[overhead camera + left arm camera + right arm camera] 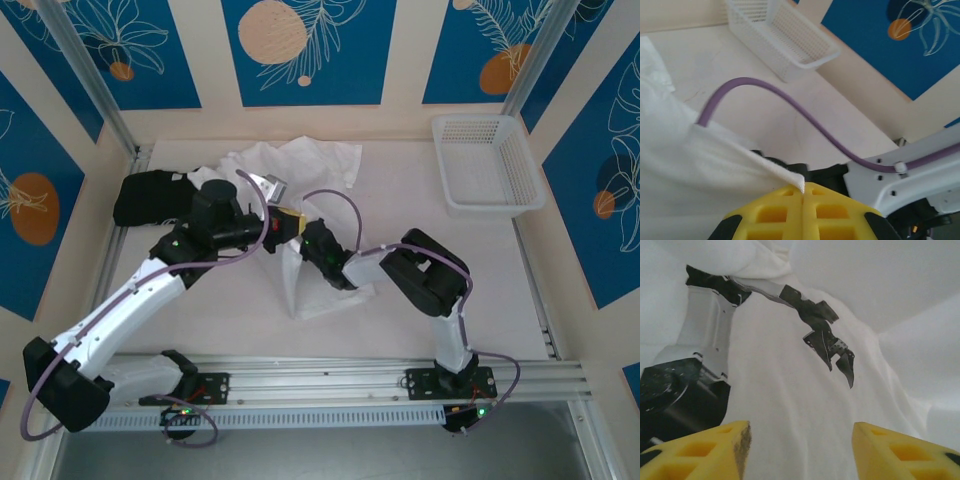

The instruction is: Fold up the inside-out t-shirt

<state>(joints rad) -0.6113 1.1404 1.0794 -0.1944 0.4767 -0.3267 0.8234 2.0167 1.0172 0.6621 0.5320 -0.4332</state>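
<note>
boxed in from 9 round through 12 to 3 o'clock by cream walls with blue leaf-print panels [140,50]. inside that, a pale matte table [200,300], flat and bare over most of its area, probably with enough grip to slow cloth from sliding. on it, the inside-out t-shirt [300,160]: white, rumpled, heaped from 11 o'clock down to the centre of the top view, one flap trailing toward 6 o'clock. judged thin, limp and very light, with no stiffness to hold a crease, so likely to sag and bunch wherever unsupported. best taken at a hem, shoulder seam or sleeve edge, pinched through few layers, then drawn taut between two holds before laying flat. next in size, a white mesh basket [495,205] at 2 o'clock, well apart from the shirt. then a black folded garment [145,200] at 10 o'clock, near the heap, any contact hidden by the left arm [130,300]; worth keeping out of any sweep. smallest, the left gripper [804,195] at the centre, jaws pressed together on a white fabric edge, and the right gripper [800,445] just beside it toward 4 o'clock, jaws spread wide with nothing between them, facing a wall of shirt cloth.
</note>
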